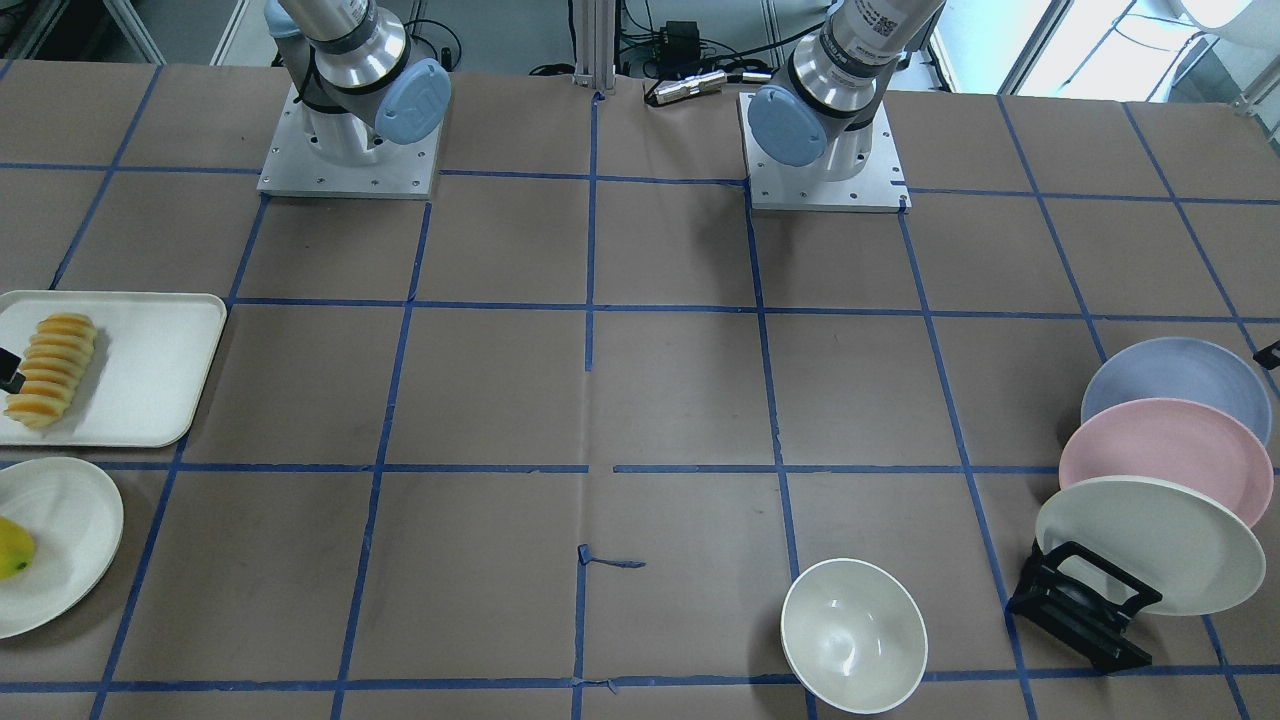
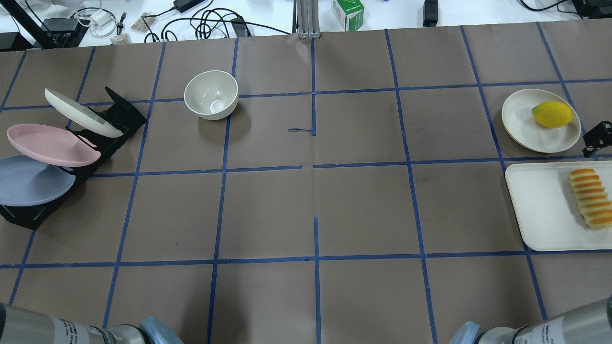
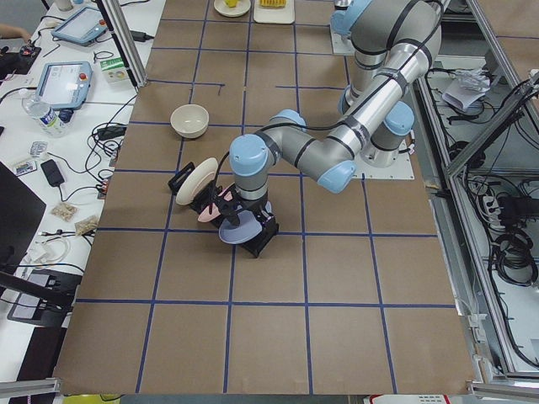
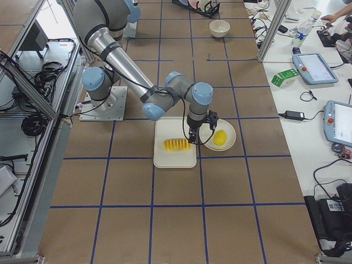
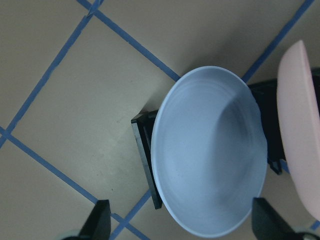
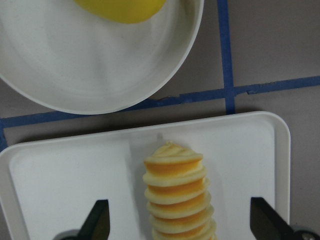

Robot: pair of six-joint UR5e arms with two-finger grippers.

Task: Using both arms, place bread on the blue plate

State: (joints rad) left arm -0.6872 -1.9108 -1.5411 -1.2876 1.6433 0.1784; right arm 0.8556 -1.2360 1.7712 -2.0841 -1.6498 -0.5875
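The bread (image 6: 177,195), a long loaf of yellow-orange slices, lies on a white tray (image 6: 65,185); it also shows in the overhead view (image 2: 589,197). My right gripper (image 6: 180,225) hangs open just above one end of the loaf, one finger on each side, touching nothing. The blue plate (image 5: 210,150) leans in the lowest slot of a black rack (image 2: 119,117) and shows in the overhead view too (image 2: 28,181). My left gripper (image 5: 182,222) hovers open over the plate's rim, empty.
A pink plate (image 1: 1165,455) and a cream plate (image 1: 1150,540) stand in the same rack. A white bowl (image 1: 853,635) sits near the far edge. A small white plate (image 2: 521,119) with a yellow fruit (image 2: 552,114) lies beside the tray.
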